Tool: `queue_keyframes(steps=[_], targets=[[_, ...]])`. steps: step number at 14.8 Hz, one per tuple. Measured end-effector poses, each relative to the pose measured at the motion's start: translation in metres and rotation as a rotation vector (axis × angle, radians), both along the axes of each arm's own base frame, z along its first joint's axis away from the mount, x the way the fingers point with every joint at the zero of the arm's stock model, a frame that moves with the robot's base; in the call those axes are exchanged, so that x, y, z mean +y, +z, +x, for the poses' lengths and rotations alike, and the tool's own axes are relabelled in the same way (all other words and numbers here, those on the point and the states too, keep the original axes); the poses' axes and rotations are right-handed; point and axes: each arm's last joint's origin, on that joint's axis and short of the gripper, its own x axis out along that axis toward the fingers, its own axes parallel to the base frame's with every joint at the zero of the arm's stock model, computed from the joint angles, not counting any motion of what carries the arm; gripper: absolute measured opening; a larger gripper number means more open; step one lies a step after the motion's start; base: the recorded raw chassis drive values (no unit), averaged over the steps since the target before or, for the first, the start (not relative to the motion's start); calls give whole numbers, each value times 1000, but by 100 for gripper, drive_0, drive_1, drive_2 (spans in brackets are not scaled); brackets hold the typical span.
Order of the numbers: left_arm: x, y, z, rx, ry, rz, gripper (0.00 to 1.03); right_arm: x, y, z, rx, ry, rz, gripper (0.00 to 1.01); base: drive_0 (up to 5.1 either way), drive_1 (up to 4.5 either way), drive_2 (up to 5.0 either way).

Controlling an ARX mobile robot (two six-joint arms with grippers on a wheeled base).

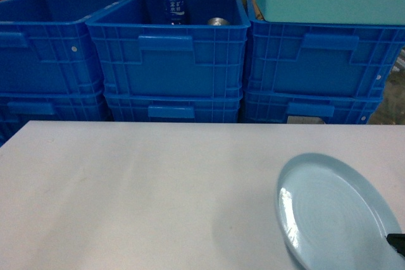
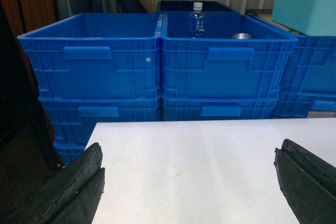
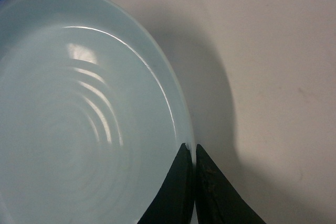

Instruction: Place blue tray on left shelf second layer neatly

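Right gripper (image 3: 195, 153), mostly cut off, pinches the blue tray (image 3: 79, 129) rim; tray tilts, far edge raised. Left gripper (image 2: 189, 182) gapes wide.

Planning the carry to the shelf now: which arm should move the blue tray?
Right. The right gripper is already shut on the blue tray at its rim, tray tilted above the white table. The left gripper is open and holds nothing, away from the tray.
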Motion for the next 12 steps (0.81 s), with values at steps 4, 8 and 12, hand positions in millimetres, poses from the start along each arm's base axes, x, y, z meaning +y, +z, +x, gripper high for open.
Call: queue_keyframes(steps=[4,8,12], targets=[[0,0,0,0,-1,0,98,9,44,1,-117,-14,-81,2,0,0,0],[0,0,0,0,0,0,98,26,180,-13,-510,18,-264,2,0,0,0],[0,0,0,0,0,0,98,33,213,-70,-631,-23,-365,2,0,0,0]])
